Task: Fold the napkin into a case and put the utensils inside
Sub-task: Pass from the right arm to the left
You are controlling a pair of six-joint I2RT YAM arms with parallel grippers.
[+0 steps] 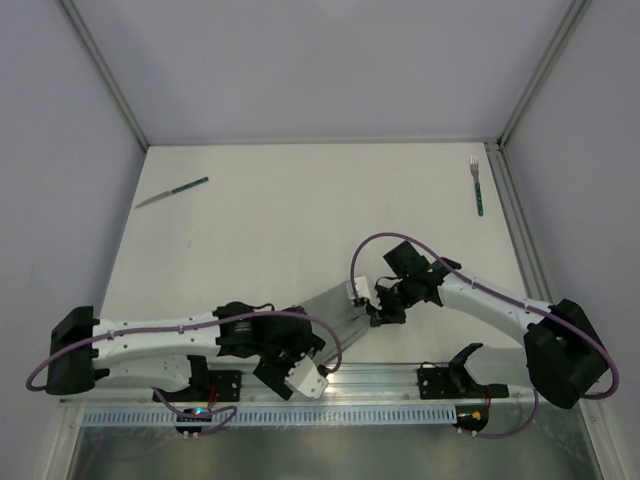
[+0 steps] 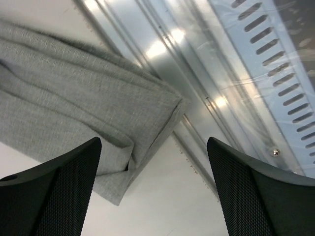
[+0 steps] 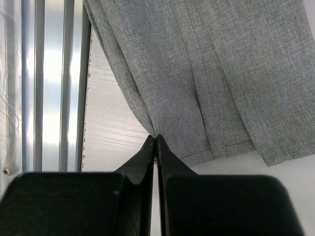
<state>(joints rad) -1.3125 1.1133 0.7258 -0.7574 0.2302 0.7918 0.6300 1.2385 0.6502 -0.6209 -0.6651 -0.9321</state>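
The grey napkin point(image 1: 336, 308) lies partly folded at the near edge of the table, between the two arms. My right gripper point(image 1: 379, 316) is shut on the napkin's edge; in the right wrist view its tips point(image 3: 156, 138) pinch the fabric point(image 3: 211, 73). My left gripper point(image 1: 303, 373) is open and empty; in the left wrist view point(image 2: 153, 162) it hovers by a folded corner of the napkin point(image 2: 74, 88). The knife point(image 1: 172, 192) lies at the far left. The fork point(image 1: 477, 185) lies at the far right.
A metal rail point(image 1: 385, 378) runs along the table's near edge, close to the napkin; it also shows in the left wrist view point(image 2: 221, 73) and the right wrist view point(image 3: 49, 83). Grey walls close the table at the back and sides.
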